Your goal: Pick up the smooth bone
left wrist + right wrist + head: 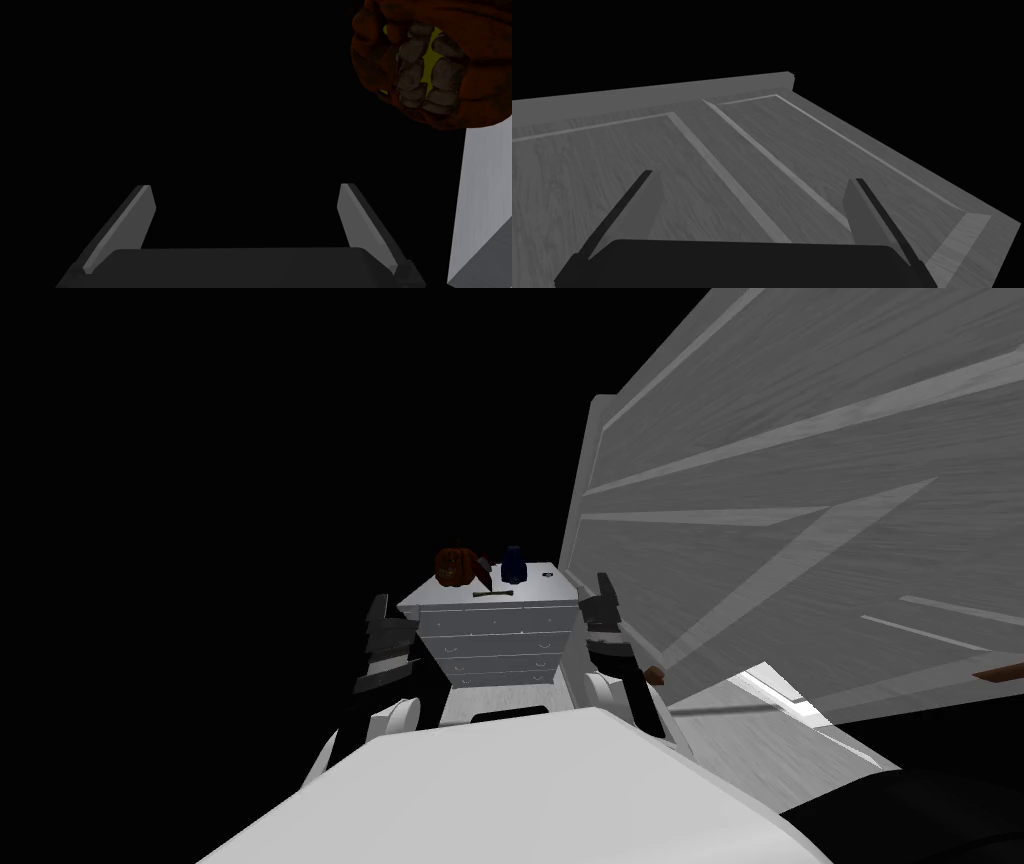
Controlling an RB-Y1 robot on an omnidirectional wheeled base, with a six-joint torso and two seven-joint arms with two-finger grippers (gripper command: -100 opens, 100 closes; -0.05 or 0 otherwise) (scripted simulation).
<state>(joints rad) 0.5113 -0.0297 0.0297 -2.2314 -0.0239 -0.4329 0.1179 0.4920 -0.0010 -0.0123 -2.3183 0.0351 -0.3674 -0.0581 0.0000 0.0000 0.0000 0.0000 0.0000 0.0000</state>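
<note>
On top of white drawers [497,640]: thin bone [492,594], brown lump [455,566], blue jar [513,564]. Right of drawers, big grey panelled wall [800,488]. Left gripper [245,186], right gripper [752,176]: fingers wide apart

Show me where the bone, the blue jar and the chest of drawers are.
bone [492,593], head view, middle of its shaft.
blue jar [513,566], head view, middle of its body.
chest of drawers [497,645], head view, front of a drawer.
</note>
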